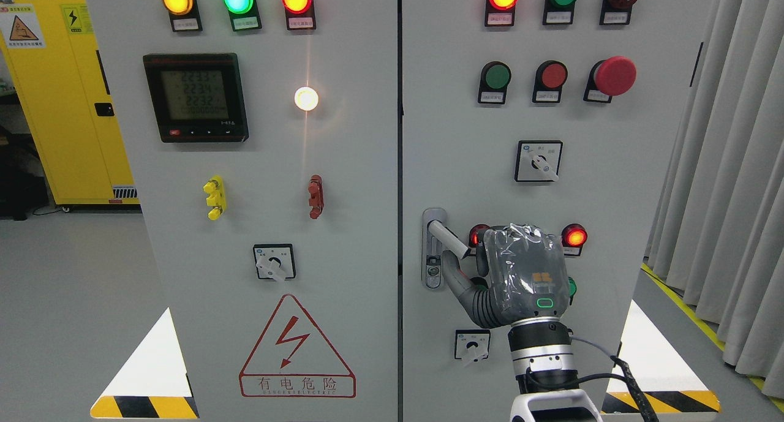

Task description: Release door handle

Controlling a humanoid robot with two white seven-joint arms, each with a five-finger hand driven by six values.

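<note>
right hand (pixel 520 275), one: arm enters at the bottom edge right of centre, back of the hand under a clear plastic cover, raised against the right cabinet door (pixel 649 183). door handle (pixel 446 237), one: a grey lever swung out from its lock plate (pixel 433 250) at the door's left edge, long axis running from the pivot at upper left down and rightward into the hand. the thumb lies beneath the lever and the fingers appear curled over its far end, so the hand reads as closed on the handle; the fingertips themselves are hidden. the handle lies to the hand's upper left, so letting go likely means uncurling and drawing back down and right. left hand: none in view. behind, on the right door: rotary switches, two; large red mushroom button (pixel 614 76), one. left door (pixel 361 226): top lamps, three; digital meter (pixel 195 97), one; rotary switch, one; red warning triangle (pixel 296 348), one. farthest: yellow cabinet (pixel 58 134) at left, curtain (pixel 729 183) at right.
</note>
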